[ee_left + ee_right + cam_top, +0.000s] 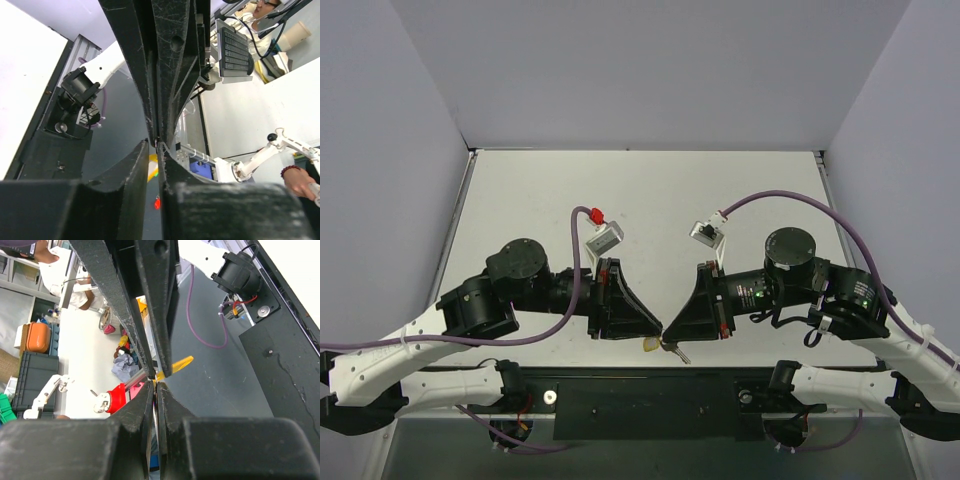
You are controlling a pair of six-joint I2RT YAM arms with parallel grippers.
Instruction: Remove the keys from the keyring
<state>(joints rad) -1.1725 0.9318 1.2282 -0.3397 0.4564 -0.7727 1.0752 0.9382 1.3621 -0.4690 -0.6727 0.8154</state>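
Overhead view looks down; close wrist views face each other across left hand (154,145) and right hand (155,385).

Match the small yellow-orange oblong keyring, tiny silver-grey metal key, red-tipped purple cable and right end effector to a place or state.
1 keyring
2 key
3 purple cable
4 right end effector

A shut
B arches over the left arm
C beside the left end effector tip
D beside the right end effector's tip

Pairs: 1-C, 2-D, 3-B, 4-A

At bottom centre, the right pincer (156,387) has its black fingers pressed together, tip to tip with the left pincer (156,374) from above. A yellow-orange oblong keyring (179,364) juts right at their meeting point.
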